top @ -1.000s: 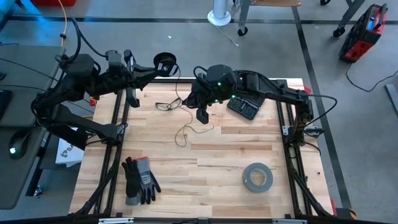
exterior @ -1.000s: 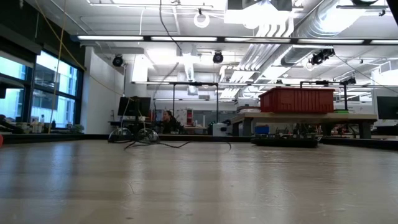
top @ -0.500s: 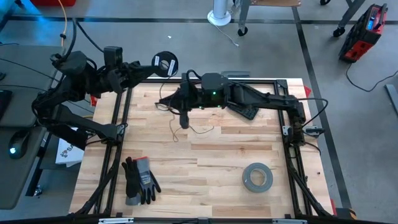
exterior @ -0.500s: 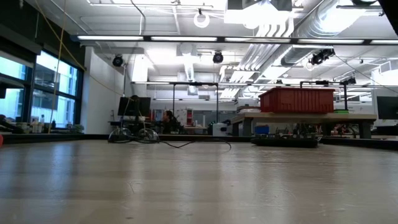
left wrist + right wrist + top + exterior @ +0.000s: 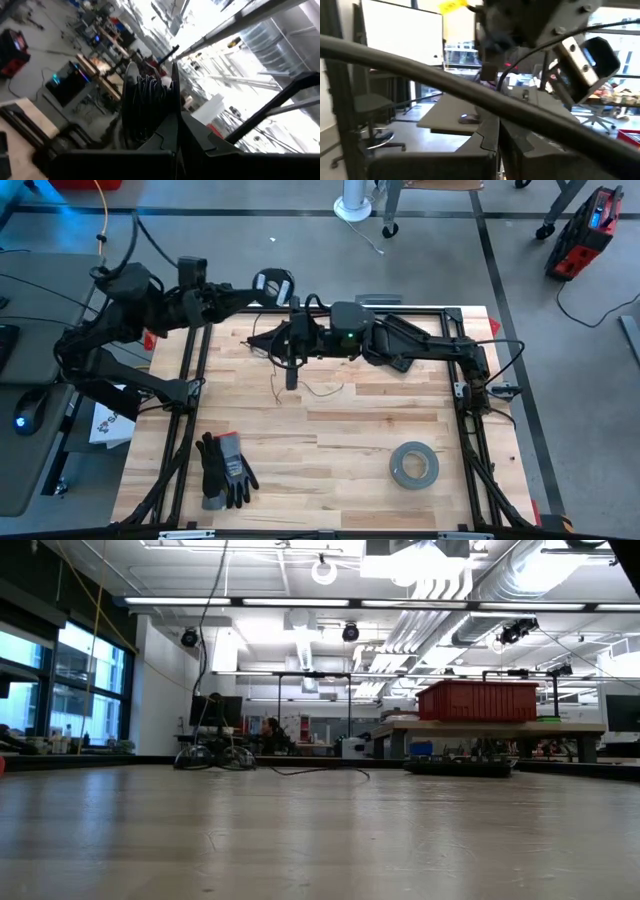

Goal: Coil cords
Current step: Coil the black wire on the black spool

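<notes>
The small black spool (image 5: 272, 284) hangs off the table's far left corner, with my left gripper (image 5: 254, 289) shut on it; dark cord (image 5: 148, 100) is wound between its two flanges. My right gripper (image 5: 259, 341) is shut and points level toward the table's left edge, just near of the spool. A pair of glasses lies on the table far below its tips. The thin cord's loose tail (image 5: 300, 389) lies on the wooden table (image 5: 330, 440). In the low view the cord (image 5: 300, 772) lies far back on the table. My left gripper holds the spool by a flange's rim (image 5: 173, 116), pinched between its two fingers. The fingers come level from the table's left side. The spool is lifted clear, a flange's face turned up. My right gripper is shut on the thin cord, held above the table. The fingers come level from the table's right side. The point of contact is too small to make out; the tail hangs slack to the table.
A grey tape roll (image 5: 413, 464) lies near the table's front right. A pair of dark gloves (image 5: 225, 468) lies at the front left. A black flat device (image 5: 398, 360) sits under my right arm. Black frame rails (image 5: 190, 380) run along both table sides.
My right gripper has moved toward the table's left edge and tipped up from slanting down to level. The tail has slid left. My left gripper has rolled about its own line, turning the spool with it.
</notes>
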{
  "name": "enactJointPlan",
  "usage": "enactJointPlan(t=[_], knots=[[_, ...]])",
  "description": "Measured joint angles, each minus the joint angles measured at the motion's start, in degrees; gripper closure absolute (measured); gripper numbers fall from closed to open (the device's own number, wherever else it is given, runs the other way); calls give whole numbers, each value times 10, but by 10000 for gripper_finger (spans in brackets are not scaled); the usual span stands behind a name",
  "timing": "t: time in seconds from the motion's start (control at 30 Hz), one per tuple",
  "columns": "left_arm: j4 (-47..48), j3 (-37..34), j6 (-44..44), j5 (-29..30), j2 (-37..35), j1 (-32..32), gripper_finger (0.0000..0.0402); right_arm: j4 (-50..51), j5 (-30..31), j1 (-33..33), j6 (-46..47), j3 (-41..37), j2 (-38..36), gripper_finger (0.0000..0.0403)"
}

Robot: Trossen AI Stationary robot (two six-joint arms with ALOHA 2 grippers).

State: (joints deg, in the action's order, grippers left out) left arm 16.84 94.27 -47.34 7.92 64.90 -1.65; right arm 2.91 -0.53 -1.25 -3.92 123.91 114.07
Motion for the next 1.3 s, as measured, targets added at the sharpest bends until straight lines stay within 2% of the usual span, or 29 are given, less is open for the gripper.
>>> enactJointPlan(t=[0.43, 0.67, 1.03, 1.1, 1.3], knots=[[-20, 0, 9, -8, -3, -3, 400, 11, 14, -12, -10, 0, 0, 403], [-34, 0, 53, 8, -19, -3, 400, 17, 20, -13, -10, 0, 0, 403], [-24, 0, 55, 35, -60, -3, 400, 31, 22, -14, -20, 0, -8, 403], [-24, 0, 53, 36, -64, -3, 400, 44, 41, -15, -31, 0, -12, 403], [52, 0, 14, 36, -69, -3, 400, 51, 51, -9, -49, 2, -19, 403]])
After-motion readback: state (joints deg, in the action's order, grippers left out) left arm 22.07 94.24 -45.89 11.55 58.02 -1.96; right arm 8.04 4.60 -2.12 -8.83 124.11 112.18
